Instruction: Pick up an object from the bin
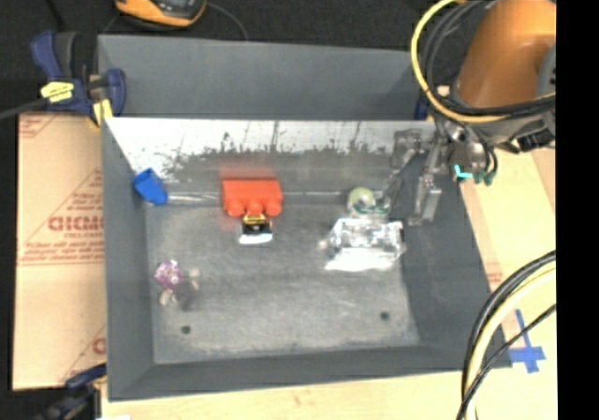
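My gripper (409, 207) hangs low at the bin's right side, close to the right wall, its two fingers spread open with nothing between them. Just left of its left finger lies a small pale green round thing (361, 198). In front of that, a crumpled clear and white plastic packet (363, 244) rests on the floor, below and to the left of the fingertips. The gripper touches neither of them.
An orange block (251, 195) with a black and white piece (255, 225) at its front lies mid-bin. A blue thing (149, 186) sits at the back left, a small purple thing (172, 277) at the front left. The arm with its orange cover stands over the back right corner.
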{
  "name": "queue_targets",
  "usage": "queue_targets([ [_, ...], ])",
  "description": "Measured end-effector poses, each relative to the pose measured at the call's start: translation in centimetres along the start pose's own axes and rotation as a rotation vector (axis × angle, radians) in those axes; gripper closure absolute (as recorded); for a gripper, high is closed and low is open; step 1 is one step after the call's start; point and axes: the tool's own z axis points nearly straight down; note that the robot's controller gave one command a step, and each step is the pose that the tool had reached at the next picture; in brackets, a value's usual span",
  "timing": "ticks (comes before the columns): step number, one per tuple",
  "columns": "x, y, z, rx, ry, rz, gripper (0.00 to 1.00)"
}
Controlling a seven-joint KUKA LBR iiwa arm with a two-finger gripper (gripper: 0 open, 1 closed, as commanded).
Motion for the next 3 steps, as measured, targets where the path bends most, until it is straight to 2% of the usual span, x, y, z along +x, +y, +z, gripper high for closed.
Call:
queue_targets([
  [1, 3.5, -0.3, 14.7, 0.0, -0.009, -0.122, 0.0],
  [2, 3.2, 1.3, 11.4, 0.002, -0.012, -0.269, 0.0],
  [3, 3.2, 1.0, 10.2, 0.004, -0.013, -0.286, 0.0],
])
